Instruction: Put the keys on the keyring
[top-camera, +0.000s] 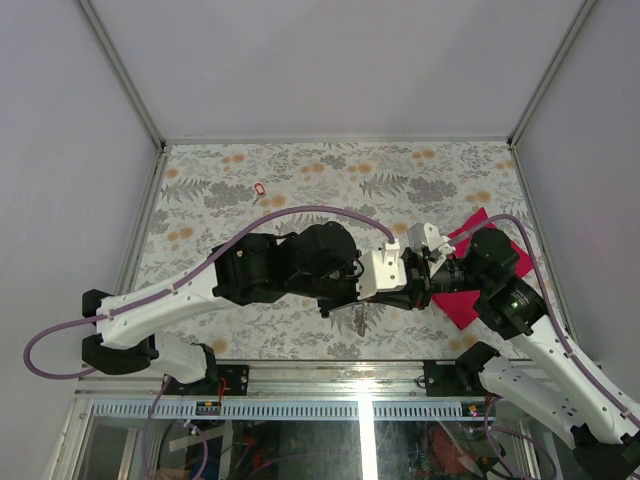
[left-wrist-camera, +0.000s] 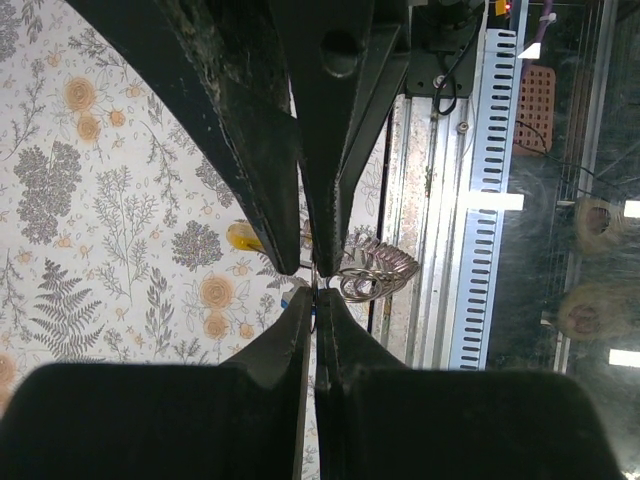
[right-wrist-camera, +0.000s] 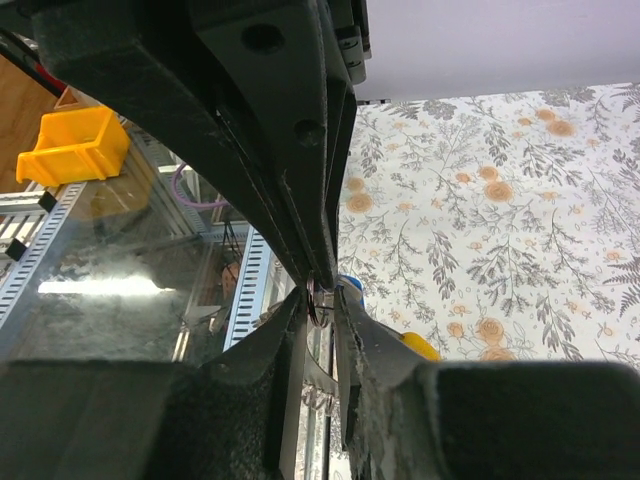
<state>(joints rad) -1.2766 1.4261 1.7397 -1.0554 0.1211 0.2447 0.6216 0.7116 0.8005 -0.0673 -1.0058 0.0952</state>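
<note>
Two black end effectors meet tip to tip low in the middle of the top view, over the near edge of the counter (top-camera: 300, 180), which is covered by a pale sheet printed with grey ferns and orange flowers. The left end effector (left-wrist-camera: 315, 300) has its smooth, dark, wedge-shaped fingers pressed together. A thin silvery wire shows right at their seam, but we cannot tell whether it is pinched there. Just right of those tips in the left wrist view is the keyring (left-wrist-camera: 372, 275), a bundle of thin shiny metal loops with a short ribbed chain, near the counter's edge and beside a slotted white rail (left-wrist-camera: 483, 200). The right end effector (right-wrist-camera: 320, 300) has its scuffed, rough-surfaced fingers a little apart, with the other arm's tips reaching into the gap; we cannot tell if they bear on anything. The yellow key (left-wrist-camera: 243, 236), a small glossy rounded head, shows just left of the fingers, and a small blue head (right-wrist-camera: 350, 283) sits against one finger of the right end effector. The red key (top-camera: 260, 188) lies alone, well apart, in the upper left of the counter. A flat, matte magenta cloth (top-camera: 478, 225) lies under the right arm. In the upper left of the right wrist view stands a yellow plastic bin (right-wrist-camera: 75, 150), its contents hidden.
</note>
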